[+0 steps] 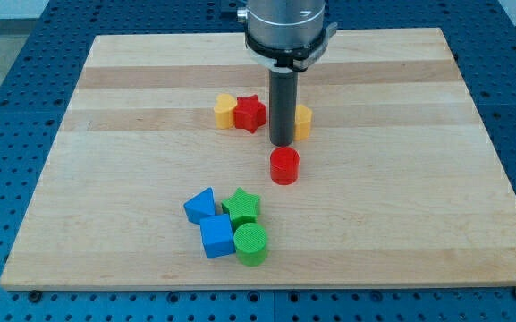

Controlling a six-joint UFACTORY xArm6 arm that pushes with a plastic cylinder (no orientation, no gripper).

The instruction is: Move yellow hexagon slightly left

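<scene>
Your tip (282, 143) has no hand to open or shut; it only pushes. The yellow hexagon (303, 122) peeks out touching its right side, partly hidden. It looks small, hard and light, so it should slide easily. Push its right face.

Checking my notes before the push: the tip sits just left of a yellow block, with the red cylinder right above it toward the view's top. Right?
Not quite. In the camera view the red cylinder lies below my tip, toward the view's bottom, not above. The rest holds: the tip is just left of the yellow block, which the rod partly hides.
</scene>
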